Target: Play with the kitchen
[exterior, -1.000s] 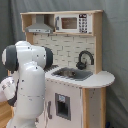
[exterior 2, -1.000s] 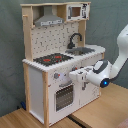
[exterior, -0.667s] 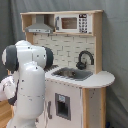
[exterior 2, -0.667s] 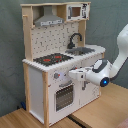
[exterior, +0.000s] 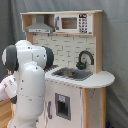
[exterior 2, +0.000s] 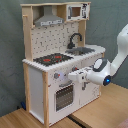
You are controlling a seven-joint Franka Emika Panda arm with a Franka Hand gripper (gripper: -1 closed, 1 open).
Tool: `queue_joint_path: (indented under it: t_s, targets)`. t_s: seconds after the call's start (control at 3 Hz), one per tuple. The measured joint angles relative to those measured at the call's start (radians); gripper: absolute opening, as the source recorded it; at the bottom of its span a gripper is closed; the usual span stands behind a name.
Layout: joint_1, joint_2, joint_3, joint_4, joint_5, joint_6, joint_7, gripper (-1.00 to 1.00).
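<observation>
The kitchen (exterior 2: 37, 87) is a tall toy of pale wood and white panels, seen in both exterior views. In the second exterior view it shows a black stovetop (exterior 2: 52, 59) with red burners, a black faucet (exterior 2: 75, 39), a sink (exterior 2: 84, 50), an oven door (exterior 2: 65, 96), a grey hood (exterior 2: 49, 21) and a small microwave (exterior 2: 75, 11). My gripper (exterior 2: 72, 76) reaches in from the second exterior view's right, level with the knob panel just under the counter and close to the front. In the first exterior view the kitchen (exterior: 95, 100) stands behind my white arm (exterior: 27, 85), which hides the gripper.
A wooden table top (exterior 2: 105, 112) lies under the arm at the second exterior view's lower right. Grey curtain (exterior: 115, 45) hangs behind the kitchen. The arm's wrist (exterior 2: 102, 76) glows blue.
The arm has hardly moved. The gripper has crept slightly toward the kitchen's front panel.
</observation>
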Motion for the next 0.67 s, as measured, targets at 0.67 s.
queue_joint_path:
  t_s: [0.67]
  targets:
    - [-0.075, -0.106, -0.001, -0.021, -0.022, 0.126, 0.009, 1.0]
